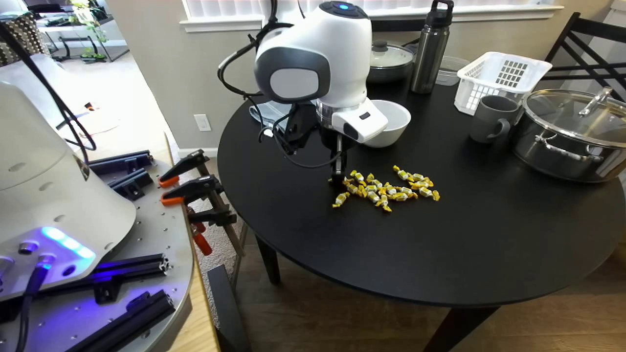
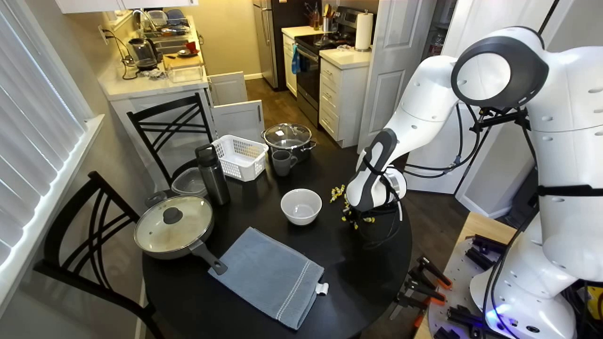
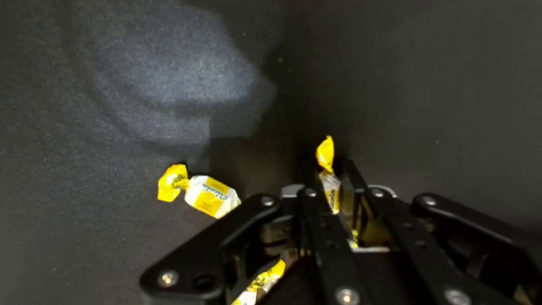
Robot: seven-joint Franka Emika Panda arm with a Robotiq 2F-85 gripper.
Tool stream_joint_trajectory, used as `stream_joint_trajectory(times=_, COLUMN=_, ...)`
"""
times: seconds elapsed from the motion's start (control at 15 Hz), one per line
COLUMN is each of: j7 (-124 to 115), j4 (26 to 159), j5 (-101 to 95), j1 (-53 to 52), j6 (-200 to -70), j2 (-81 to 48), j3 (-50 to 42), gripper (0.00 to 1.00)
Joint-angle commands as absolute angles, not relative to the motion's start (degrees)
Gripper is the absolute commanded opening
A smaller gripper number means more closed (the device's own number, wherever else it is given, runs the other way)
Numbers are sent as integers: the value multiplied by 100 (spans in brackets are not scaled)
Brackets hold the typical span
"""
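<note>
In the wrist view a candy in a yellow and white wrapper stands between the fingertips of my gripper. The fingers are drawn in close on both its sides, and its twisted end pokes out past them. To the left lies another candy on the black table. A further candy is partly covered by the linkage at the bottom. My gripper reaches down to the left edge of a spread of candies in an exterior view. The hand hides the fingers and some candies in an exterior view.
A white bowl stands close to the arm on the round black table. Around it are a grey towel, a lidded pan, a steel bottle, a white basket, a grey mug and a large pot.
</note>
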State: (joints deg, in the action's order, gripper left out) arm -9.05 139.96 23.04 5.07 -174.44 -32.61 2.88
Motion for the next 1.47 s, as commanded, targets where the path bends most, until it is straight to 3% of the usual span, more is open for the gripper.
stream_joint_trajectory(times=0.0, j7=-825, j4=14362, j5=2060, j1=680, j6=-17336, j2=-2721, j3=563, gripper=4)
stream_joint_trajectory(times=0.6, j7=-617, j4=14581, j5=1911, j1=669, j6=-17511, j2=-1409, j3=681, gripper=4)
stream_joint_trajectory(times=0.93, j7=-1, j4=13673, j5=2466, j1=1295, j6=-17556, j2=-1917, j3=1639, gripper=4)
stream_joint_trajectory(times=1.33, j7=92, j4=12651, j5=2351, j1=1668, j6=-17243, j2=-2901, j3=2031, gripper=4)
stream_joint_trajectory(times=1.4, j7=320, j4=12546, j5=2422, j1=1947, j6=-17084, j2=-3016, j3=2322, gripper=41)
